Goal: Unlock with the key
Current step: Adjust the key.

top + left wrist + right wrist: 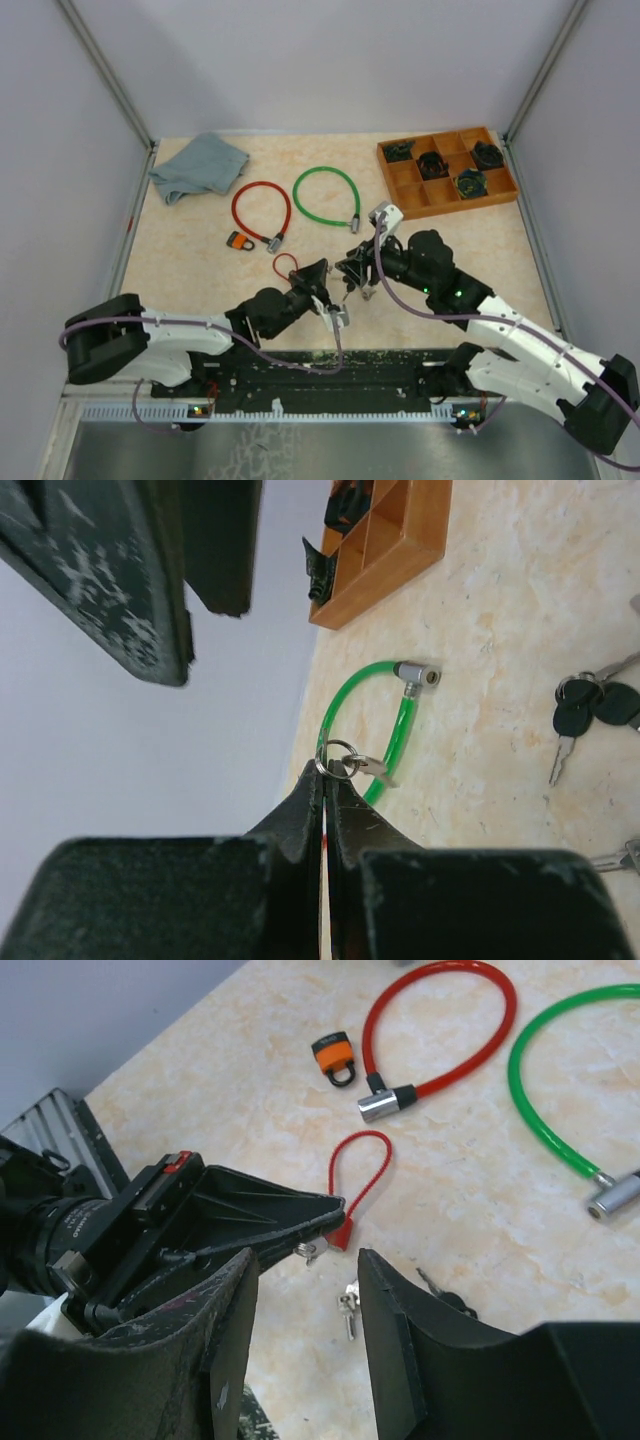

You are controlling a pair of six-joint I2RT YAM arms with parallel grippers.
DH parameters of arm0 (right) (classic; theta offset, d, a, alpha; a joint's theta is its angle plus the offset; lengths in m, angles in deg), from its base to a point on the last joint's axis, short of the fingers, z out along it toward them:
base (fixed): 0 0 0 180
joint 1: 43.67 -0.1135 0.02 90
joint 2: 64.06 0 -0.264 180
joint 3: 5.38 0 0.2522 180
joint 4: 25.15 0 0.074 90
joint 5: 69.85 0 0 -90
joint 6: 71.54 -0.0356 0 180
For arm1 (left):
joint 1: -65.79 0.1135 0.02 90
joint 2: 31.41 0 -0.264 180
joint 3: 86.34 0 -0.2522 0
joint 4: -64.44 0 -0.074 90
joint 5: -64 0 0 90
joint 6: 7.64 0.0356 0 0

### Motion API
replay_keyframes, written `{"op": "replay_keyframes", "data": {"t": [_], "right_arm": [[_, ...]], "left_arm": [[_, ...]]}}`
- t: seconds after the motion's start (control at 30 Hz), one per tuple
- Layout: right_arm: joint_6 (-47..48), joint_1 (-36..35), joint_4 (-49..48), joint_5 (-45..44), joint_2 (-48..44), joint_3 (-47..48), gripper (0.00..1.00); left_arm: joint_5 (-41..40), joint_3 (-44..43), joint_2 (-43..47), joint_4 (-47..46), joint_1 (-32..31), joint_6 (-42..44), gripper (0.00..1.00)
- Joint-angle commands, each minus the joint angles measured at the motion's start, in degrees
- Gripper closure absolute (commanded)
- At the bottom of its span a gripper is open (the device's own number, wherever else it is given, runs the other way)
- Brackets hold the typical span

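**Desk:** What is in the grip?

**Photographer:** The left gripper [326, 785] is clamped tight on a silver key [352, 767] on a round steel ring [338, 753], which pokes out just past the black wedge-shaped fingertips. All this is above the middle of the table.

**Desk:** Which way does the key point?

**Photographer:** In the left wrist view it juts away from the fingertips, roughly at right angles to the fingers, toward the green cable lock [403, 725]. It is too small to tell more.

**Desk:** And the other arm?

**Photographer:** The right gripper [308, 1260] stands just beside those tips with its jaws parted and nothing between them.

**Desk:** What about the setting?

**Photographer:** The tabletop is beige and marbled. A wooden tray [450, 207] with square compartments sits at the far right corner. Four compartments hold dark bundled items flecked with green — I cannot tell what they are. A crumpled blue-grey cloth [200, 165] lies at the far left corner. Mid-table there are a red cable lock [383, 1105] with a metal head and an orange padlock [335, 1052]. Loose black-headed keys [590, 705] lie flat near the grippers.
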Motion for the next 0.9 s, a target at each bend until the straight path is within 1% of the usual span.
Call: {"op": "replay_keyframes", "data": {"t": [0.0, 0.07, 0.13, 0.2, 0.3, 0.5, 0.77, 0.87], "right_arm": [[-4.8, 0.6, -6.4, 5.8, 2.4, -0.5, 0.55], [-5.6, 0.8, -6.0, 6.0, 3.7, 0.1, 0.55], [-6.8, 1.3, -6.0, 4.7, 4.4, 0.1, 0.54], [-9.7, 2.4, -6.3, 5.8, 5.0, 0.5, 0.54], [-14.2, 3.6, -6.3, 9.1, 6.3, 2.1, 0.54], [-23.5, 3.7, -8.6, 14.6, 8.9, 3.2, 0.56], [-27.8, 4.6, -10.4, 15.0, 8.0, 0.9, 0.61], [-28.7, 4.7, -12.1, 15.4, 8.4, 0.3, 0.65]], "left_arm": [[2.1, -0.3, 3.9, 0.9, 0.8, -5.7, 1.0], [3.6, 0.4, 6.0, 0.3, 2.4, -8.1, 1.0], [8.0, 0.2, 9.7, 5.6, 3.1, -10.4, 1.0], [9.9, -0.2, 11.8, 8.4, 3.5, -11.8, 1.0], [10.4, -0.1, 11.9, 8.9, 3.7, -11.2, 1.0], [13.6, -0.5, 11.8, 10.4, 3.8, -11.6, 1.0], [14.3, -0.1, 12.0, 9.8, 3.8, -11.5, 1.0], [15.1, -0.1, 12.0, 9.8, 3.8, -11.5, 1.0]]}}
